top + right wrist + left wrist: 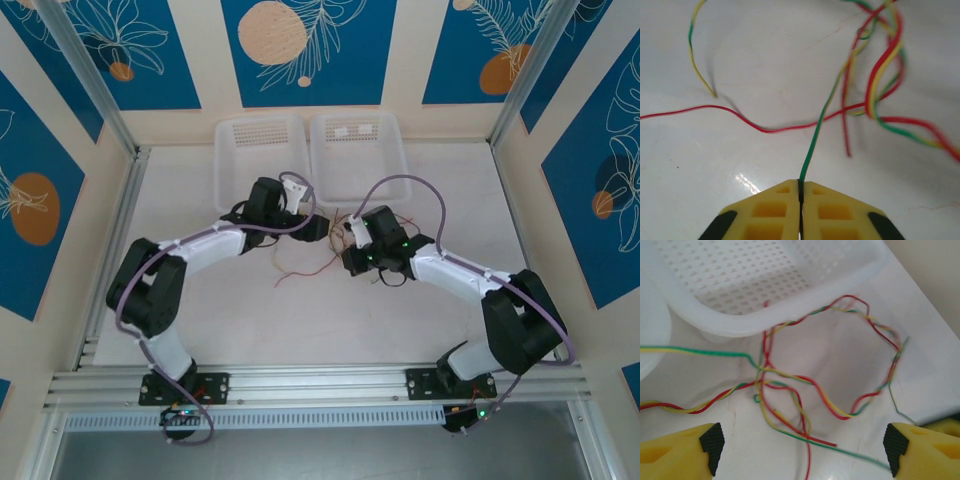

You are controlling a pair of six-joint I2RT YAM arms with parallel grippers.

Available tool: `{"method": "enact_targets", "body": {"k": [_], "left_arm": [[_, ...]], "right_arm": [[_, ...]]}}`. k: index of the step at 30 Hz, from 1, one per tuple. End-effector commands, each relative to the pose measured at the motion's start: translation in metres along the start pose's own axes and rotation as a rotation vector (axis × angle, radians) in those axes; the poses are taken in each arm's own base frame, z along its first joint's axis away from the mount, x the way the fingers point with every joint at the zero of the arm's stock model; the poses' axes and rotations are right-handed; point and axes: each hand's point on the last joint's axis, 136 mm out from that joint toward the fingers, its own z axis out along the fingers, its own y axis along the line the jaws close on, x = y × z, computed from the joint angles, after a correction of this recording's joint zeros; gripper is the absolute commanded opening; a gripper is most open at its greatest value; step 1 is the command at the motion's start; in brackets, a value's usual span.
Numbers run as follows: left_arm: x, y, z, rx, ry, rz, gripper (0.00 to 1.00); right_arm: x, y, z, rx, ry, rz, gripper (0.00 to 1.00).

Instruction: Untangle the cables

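the right gripper has its jaws pressed together on one green wire; best to draw it slowly and low, away from the knot, so nothing snags. the left gripper hangs spread over the cables, tangled on the table just beside the basket. both arms reach inward, elbows out.

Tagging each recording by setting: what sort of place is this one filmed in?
Probably a purpose-built robot test cell, not a home: an aluminium frame encloses a white table, patterned blue panels line the walls, and two arms are bolted to a rail.
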Motion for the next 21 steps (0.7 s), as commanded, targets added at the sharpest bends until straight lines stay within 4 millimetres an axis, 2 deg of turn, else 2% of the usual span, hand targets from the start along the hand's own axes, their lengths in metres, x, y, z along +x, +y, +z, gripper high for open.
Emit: {"method": "enact_targets", "body": {"k": [1,5,7,10,12,13,17,19,20,21], "left_arm": [[-0.002,0.012,0.015,-0.070,0.027,-0.109,0.86],[-0.003,0.015,0.030,-0.057,0.029,-0.157,0.86],[-0.003,0.017,0.039,-0.059,0.031,-0.168,0.82],[-0.003,0.020,0.047,-0.072,0.030,-0.172,0.65],[-0.003,0.020,0.048,-0.073,0.019,-0.167,0.43],[-0.004,0.021,0.049,-0.079,0.017,-0.168,0.35],[-0.002,0.024,0.054,-0.088,0.042,-0.169,0.19],[-0.003,0.021,0.053,-0.084,0.039,-0.166,0.04],[-0.003,0.020,0.051,-0.086,0.035,-0.161,0.00],[-0.005,0.018,0.047,-0.088,0.028,-0.159,0.00]], "right_arm": [[-0.003,0.005,-0.009,0.022,-0.065,-0.064,0.05],[0.002,0.013,-0.015,-0.022,-0.110,-0.070,0.05],[0.006,0.017,-0.016,-0.044,-0.130,-0.074,0.05],[0.011,0.022,-0.016,-0.076,-0.138,-0.077,0.03],[0.015,0.024,-0.015,-0.086,-0.137,-0.079,0.02],[0.018,0.025,-0.015,-0.093,-0.137,-0.080,0.02],[0.027,0.036,-0.021,-0.153,-0.155,-0.106,0.02],[0.031,0.037,-0.026,-0.153,-0.168,-0.106,0.02],[0.031,0.035,-0.030,-0.145,-0.179,-0.105,0.03],[0.030,0.034,-0.034,-0.137,-0.194,-0.104,0.04]]}}
